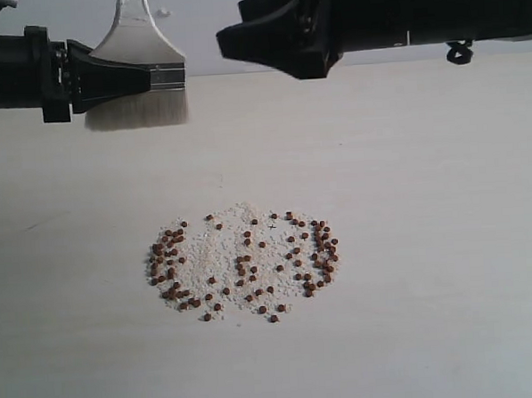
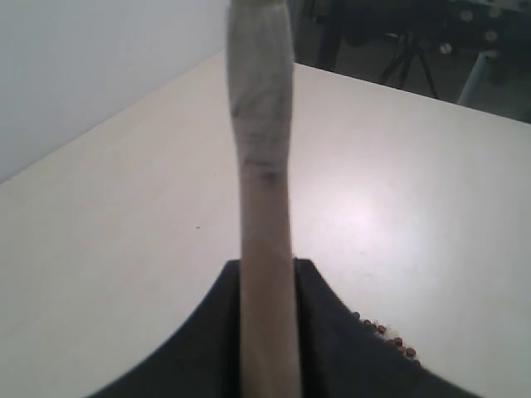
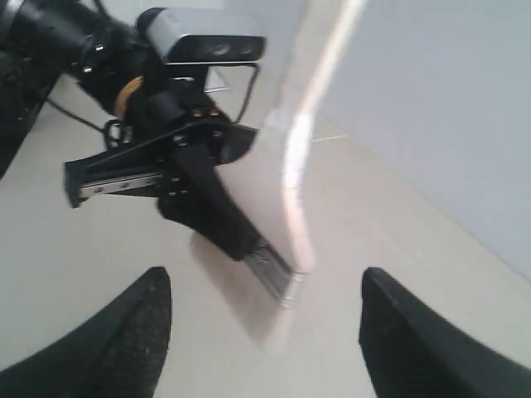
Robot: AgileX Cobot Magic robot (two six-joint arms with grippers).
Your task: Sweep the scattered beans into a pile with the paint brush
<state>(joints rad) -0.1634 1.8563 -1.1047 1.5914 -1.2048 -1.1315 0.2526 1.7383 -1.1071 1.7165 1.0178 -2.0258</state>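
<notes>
The beans [image 1: 243, 263] lie scattered in a loose oval patch on the table's middle. Above the far left of the table hangs the paint brush [image 1: 136, 108], cream bristles pointing down and clear of the surface, well behind the beans. My left gripper [image 1: 144, 79] is shut on it at the silver ferrule. The left wrist view shows the brush [image 2: 265, 207] edge-on between the jaws of that gripper [image 2: 267, 332], with a few beans [image 2: 390, 336] beside them. My right gripper [image 1: 240, 40] hovers open and empty just right of the brush; its wrist view looks past its open gripper [image 3: 265, 332] at the brush [image 3: 270, 207].
Pale off-white crumbs [image 1: 224, 255] are mixed in among the beans. The light table [image 1: 427, 199] stretches wide on all sides of the patch, and a white wall stands behind it. The left arm's wrist camera [image 3: 207, 46] shows in the right wrist view.
</notes>
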